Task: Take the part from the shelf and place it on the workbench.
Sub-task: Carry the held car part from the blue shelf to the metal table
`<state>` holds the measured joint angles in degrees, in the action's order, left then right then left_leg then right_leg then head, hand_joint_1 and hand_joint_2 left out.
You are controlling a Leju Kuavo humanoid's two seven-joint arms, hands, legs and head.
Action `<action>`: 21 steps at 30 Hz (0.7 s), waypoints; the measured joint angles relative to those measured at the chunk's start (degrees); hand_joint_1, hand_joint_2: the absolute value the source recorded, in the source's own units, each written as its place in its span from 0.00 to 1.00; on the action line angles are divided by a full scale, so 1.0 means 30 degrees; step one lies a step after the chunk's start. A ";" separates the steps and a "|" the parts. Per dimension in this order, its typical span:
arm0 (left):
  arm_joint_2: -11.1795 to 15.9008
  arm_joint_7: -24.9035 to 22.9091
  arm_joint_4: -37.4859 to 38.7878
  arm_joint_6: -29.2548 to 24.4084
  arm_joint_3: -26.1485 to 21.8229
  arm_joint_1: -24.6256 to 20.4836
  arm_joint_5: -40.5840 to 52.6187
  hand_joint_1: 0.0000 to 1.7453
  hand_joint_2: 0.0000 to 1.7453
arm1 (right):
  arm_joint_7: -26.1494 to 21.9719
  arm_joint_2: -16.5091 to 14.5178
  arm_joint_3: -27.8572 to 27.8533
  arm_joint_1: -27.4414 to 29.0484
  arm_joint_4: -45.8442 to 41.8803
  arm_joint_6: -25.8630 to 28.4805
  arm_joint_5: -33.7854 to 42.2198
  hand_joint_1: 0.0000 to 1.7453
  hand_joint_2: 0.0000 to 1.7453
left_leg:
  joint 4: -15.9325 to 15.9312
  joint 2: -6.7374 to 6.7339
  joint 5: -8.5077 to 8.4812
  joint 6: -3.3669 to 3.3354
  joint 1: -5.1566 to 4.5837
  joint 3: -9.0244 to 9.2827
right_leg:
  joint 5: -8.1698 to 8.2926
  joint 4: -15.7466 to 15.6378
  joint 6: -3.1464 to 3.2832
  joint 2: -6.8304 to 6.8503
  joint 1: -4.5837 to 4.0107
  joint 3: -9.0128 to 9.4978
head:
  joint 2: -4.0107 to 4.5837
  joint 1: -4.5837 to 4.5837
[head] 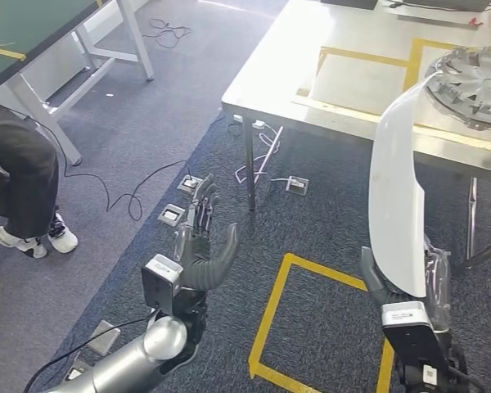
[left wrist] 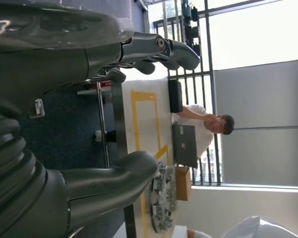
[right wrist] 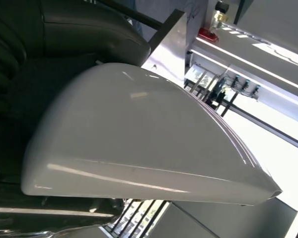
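The right hand holds the white part by its lower end, its fingers wrapped around the base, so the long curved shell stands nearly upright above the hand. The part's pointed upper tip reaches up in front of the near edge of the worktop, at the right of the scene, overlapping the silver wheel cover that lies on the worktop inside yellow tape lines. From the right wrist view the glossy white part runs away from the hand, the thick grey thumb pressed along one side of it.

The left hand is raised over the dark carpet on the near left, holding nothing, fingers stretched apart and pointing away toward the far side. In the left wrist view the thumb and fingers stand well apart.

A yellow tape square marks the floor between the two hands. A person's leg and shoe show at the far left.
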<state>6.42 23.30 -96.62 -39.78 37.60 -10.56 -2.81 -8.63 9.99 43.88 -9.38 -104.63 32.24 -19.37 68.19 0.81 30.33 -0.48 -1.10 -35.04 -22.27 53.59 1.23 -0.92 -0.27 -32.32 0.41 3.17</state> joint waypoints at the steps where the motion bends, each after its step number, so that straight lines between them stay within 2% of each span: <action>1: 0.0005 0.0000 0.0002 0.0000 0.0002 0.0018 -0.0002 0.00 1.00 | -0.0004 0.0000 0.0007 0.0001 0.0002 0.0000 0.0000 1.00 1.00 | 0.0856 -0.0032 0.0596 0.0134 0.0120 -0.0834 | -0.0200 -0.0007 -0.0024 0.0001 0.0043 0.0185 | 0.0002 0.0029; 2: 0.0011 0.0000 0.0004 0.0000 0.0004 0.0034 -0.0002 0.00 1.00 | -0.0004 0.0000 0.0013 0.0005 0.0004 0.0000 0.0000 1.00 1.00 | 0.1214 -0.0070 0.1074 0.0242 0.0232 -0.1447 | -0.0423 -0.0008 -0.0062 -0.0006 0.0088 0.0423 | 0.0002 0.0053; 3: 0.0016 0.0000 0.0004 0.0000 0.0004 0.0043 -0.0002 0.00 1.00 | 0.0002 0.0000 0.0013 0.0008 0.0006 0.0000 0.0000 1.00 1.00 | 0.0989 -0.0102 0.1189 0.0327 0.0334 -0.1767 | -0.0657 -0.0008 -0.0112 -0.0015 0.0129 0.0701 | 0.0002 0.0067; 4: 0.0024 -0.0002 0.0004 0.0000 0.0004 0.0047 -0.0002 0.00 1.00 | 0.0006 0.0000 0.0013 0.0008 0.0007 0.0002 -0.0005 1.00 1.00 | 0.0208 -0.0130 0.0811 0.0380 0.0414 -0.1796 | -0.0902 -0.0008 -0.0172 -0.0027 0.0169 0.1013 | 0.0002 0.0087; 5: 0.0033 -0.0005 0.0004 0.0000 0.0002 0.0049 0.0000 0.00 1.00 | 0.0016 0.0000 0.0011 0.0009 0.0007 0.0007 -0.0024 1.00 1.00 | -0.1016 -0.0152 -0.0127 0.0395 0.0468 -0.1604 | -0.1158 -0.0013 -0.0251 -0.0033 0.0201 0.1315 | 0.0002 0.0113; 6: 0.0047 -0.0011 0.0005 0.0000 0.0002 0.0056 0.0002 0.00 1.00 | 0.0027 0.0000 0.0005 -0.0001 0.0017 0.0020 -0.0058 1.00 1.00 | -0.2391 -0.0176 -0.1408 0.0373 0.0489 -0.1383 | -0.1410 -0.0002 -0.0339 -0.0038 0.0213 0.1532 | 0.0002 0.0138; 7: 0.0062 -0.0025 0.0007 0.0000 0.0004 0.0058 0.0000 0.00 1.00 | 0.0046 0.0000 -0.0005 -0.0016 0.0033 0.0033 -0.0106 1.00 1.00 | -0.3475 -0.0198 -0.2462 0.0309 0.0479 -0.1176 | -0.1657 0.0012 -0.0452 -0.0074 0.0200 0.1718 | 0.0000 0.0160; 8: 0.0077 -0.0038 0.0005 0.0000 0.0005 0.0070 0.0004 0.00 1.00 | 0.0077 0.0000 -0.0020 -0.0044 0.0055 0.0036 -0.0150 1.00 1.00 | -0.4188 -0.0198 -0.3244 0.0227 0.0438 -0.1050 | -0.1885 -0.0014 -0.0577 -0.0096 0.0186 0.1829 | 0.0000 0.0137; 9: 0.0087 -0.0047 0.0004 0.0000 0.0009 0.0068 0.0011 0.00 1.00 | 0.0113 0.0000 -0.0044 -0.0080 0.0080 0.0036 -0.0175 1.00 1.00 | -0.4513 -0.0194 -0.3586 0.0121 0.0414 -0.1009 | -0.2017 0.0009 -0.0708 -0.0124 0.0166 0.1945 | 0.0000 0.0109; 11: 0.0080 -0.0047 -0.0004 0.0020 0.0011 0.0014 0.0035 0.00 1.00 | 0.0219 0.0002 -0.0153 -0.0192 0.0108 0.0046 -0.0164 1.00 1.00 | -0.4607 -0.0165 -0.3497 -0.0112 0.0403 -0.0775 | -0.2145 0.0116 -0.0938 -0.0117 0.0193 0.2087 | 0.0002 0.0060; 12: 0.0071 -0.0042 -0.0004 0.0053 0.0011 -0.0034 0.0044 0.00 1.00 | 0.0290 0.0007 -0.0243 -0.0268 0.0117 0.0084 -0.0149 1.00 1.00 | -0.4668 -0.0169 -0.3410 -0.0244 0.0435 -0.0570 | -0.2143 0.0537 -0.1022 -0.0068 0.0218 0.1967 | 0.0002 0.0049; 13: 0.0060 -0.0038 -0.0004 0.0119 0.0013 -0.0086 0.0037 0.00 1.00 | 0.0392 0.0027 -0.0355 -0.0372 0.0122 0.0159 -0.0140 1.00 1.00 | -0.4697 -0.0171 -0.3292 -0.0358 0.0449 -0.0333 | -0.2211 0.1328 -0.1082 -0.0012 0.0244 0.1562 | 0.0002 0.0016; 15: 0.0040 -0.0036 0.0002 0.0290 0.0027 -0.0189 -0.0016 0.00 1.00 | 0.0689 0.0088 -0.0621 -0.0558 0.0144 0.0324 -0.0138 1.00 1.00 | -0.4727 -0.0170 -0.2968 -0.0510 0.0459 0.0126 | -0.2799 0.3892 -0.1211 0.0083 0.0269 0.0056 | 0.0002 -0.0055; 16: 0.0029 -0.0036 0.0009 0.0370 0.0042 -0.0239 -0.0058 0.00 1.00 | 0.0847 0.0155 -0.0776 -0.0622 0.0164 0.0377 -0.0138 1.00 1.00 | -0.4727 -0.0165 -0.2771 -0.0543 0.0453 0.0344 | -0.3354 0.5083 -0.1279 0.0093 0.0272 -0.0778 | 0.0002 -0.0078; 17: 0.0018 -0.0036 0.0020 0.0421 0.0060 -0.0272 -0.0095 0.00 1.00 | 0.0989 0.0228 -0.0944 -0.0664 0.0200 0.0390 -0.0124 1.00 1.00 | -0.4727 -0.0148 -0.2556 -0.0557 0.0446 0.0605 | -0.3925 0.5791 -0.1328 0.0100 0.0274 -0.1439 | 0.0000 -0.0089; 18: 0.0011 -0.0036 0.0029 0.0452 0.0084 -0.0296 -0.0122 0.00 1.00 | 0.1091 0.0321 -0.1121 -0.0714 0.0246 0.0371 -0.0102 1.00 1.00 | -0.4727 -0.0125 -0.2326 -0.0567 0.0436 0.0909 | -0.4246 0.5856 -0.1339 0.0103 0.0271 -0.1811 | 0.0000 -0.0107; 19: -0.0002 -0.0033 0.0036 0.0463 0.0113 -0.0321 -0.0159 0.00 1.00 | 0.1177 0.0417 -0.1324 -0.0799 0.0299 0.0324 -0.0064 1.00 1.00 | -0.4727 -0.0103 -0.2079 -0.0570 0.0414 0.1256 | -0.4116 0.5307 -0.1309 0.0107 0.0264 -0.1918 | 0.0000 -0.0138; 20: -0.0016 -0.0027 0.0040 0.0466 0.0140 -0.0355 -0.0191 0.00 1.00 | 0.1235 0.0495 -0.1531 -0.0922 0.0355 0.0257 -0.0013 1.00 1.00 | -0.4730 -0.0089 -0.1818 -0.0562 0.0381 0.1630 | -0.3406 0.4241 -0.1219 0.0112 0.0246 -0.1814 | 0.0000 -0.0164; 21: -0.0027 -0.0015 0.0047 0.0466 0.0164 -0.0406 -0.0222 0.00 1.00 | 0.1270 0.0573 -0.1741 -0.1058 0.0415 0.0179 0.0033 1.00 1.00 | -0.4734 -0.0086 -0.1566 -0.0545 0.0343 0.1958 | -0.2160 0.2903 -0.1099 0.0121 0.0208 -0.1629 | 0.0002 -0.0197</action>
<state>6.34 23.25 -96.48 -38.38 38.10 -11.78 -3.48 -4.82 11.71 38.66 -12.56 -103.38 32.78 -19.27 53.99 0.55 25.63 -2.11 -0.07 -29.16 -28.75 62.30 -2.07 -0.55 0.36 -37.21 0.42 2.58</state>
